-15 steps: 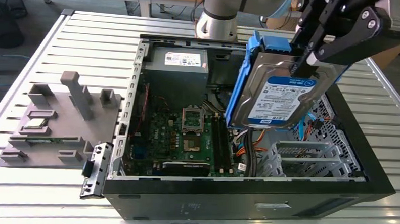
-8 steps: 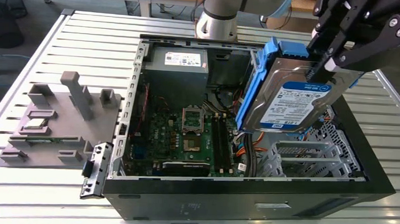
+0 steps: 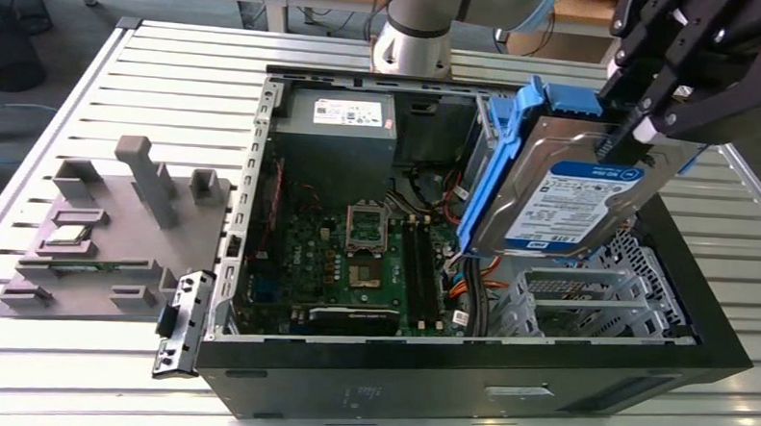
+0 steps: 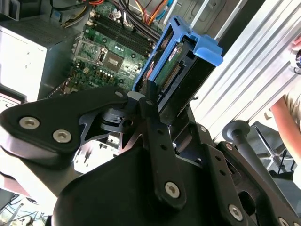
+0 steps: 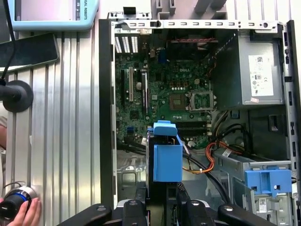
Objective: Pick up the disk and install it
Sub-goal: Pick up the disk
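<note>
Your gripper (image 3: 641,123) has its jaws closed on the disk (image 3: 572,197). They pinch its upper edge, one on each flat face, so the drive hangs below them, tilted, with its label toward the exterior camera. Held by that edge, the long sides of its blue frame (image 5: 168,162) are left free, which I judge is the point: those sides are what would meet a bay.

The disk is off every surface, in the air over the open computer case (image 3: 476,376). Its lower end hangs above the perforated drive cage (image 3: 583,299) at the exterior view's right. It does not look seated in anything, though you cannot tell how much clearance remains.

Beneath and beside it the motherboard (image 3: 367,241) lies flat on the case floor, and a bare blue bracket (image 5: 268,181) sits on the bay near the cables. Farther back the power supply (image 3: 339,125) fills the rear corner. Outside the case, at the exterior view's left, a grey fixture tray (image 3: 109,249) rests on the slatted counter (image 3: 77,383) — well apart from the work.
</note>
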